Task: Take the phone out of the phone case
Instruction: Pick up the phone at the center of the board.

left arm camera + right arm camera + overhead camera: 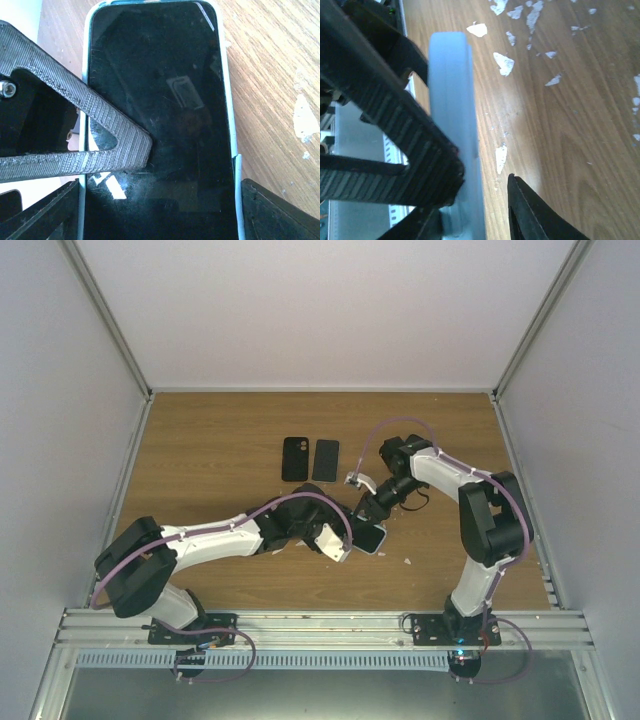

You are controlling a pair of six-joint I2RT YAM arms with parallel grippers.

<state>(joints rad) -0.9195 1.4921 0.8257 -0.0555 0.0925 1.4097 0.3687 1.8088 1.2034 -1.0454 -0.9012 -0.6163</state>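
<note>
My left end effector (pixel 160 186) is pinching the case (pixel 229 100) by its long edges. One finger (pixel 47 215) sits against the edge on one side and the other against the opposite edge, and the phone (pixel 160 90) lies between them, screen up toward my wrist camera. The phone is seated in the case, whose pale blue rim runs round the dark glass ahead of my fingertips. From above, this end effector (pixel 345 540) holds the pair just over the bench (pixel 200 440), tilted rather than flat.

My right end effector (pixel 482 182) straddles the same case (pixel 450 100) from its other end, meeting the left one nearly tip to tip. Its fingers are spread, not clamped. The ribbed finger (pixel 395 125) lies against the screen side, and in the left wrist view its tip (pixel 120 147) rests on the glass near the middle of its width. The plain finger (pixel 535 210) stands off the back of the case, with a strip of bench showing between them.

Past the right end effector (pixel 372 510), well apart from both, two dark slabs (pixel 295 458) lie flat side by side on the bench; I cannot tell whether they are phones or cases. White flecks (pixel 503 64) mark the wood beyond my right fingertips.
</note>
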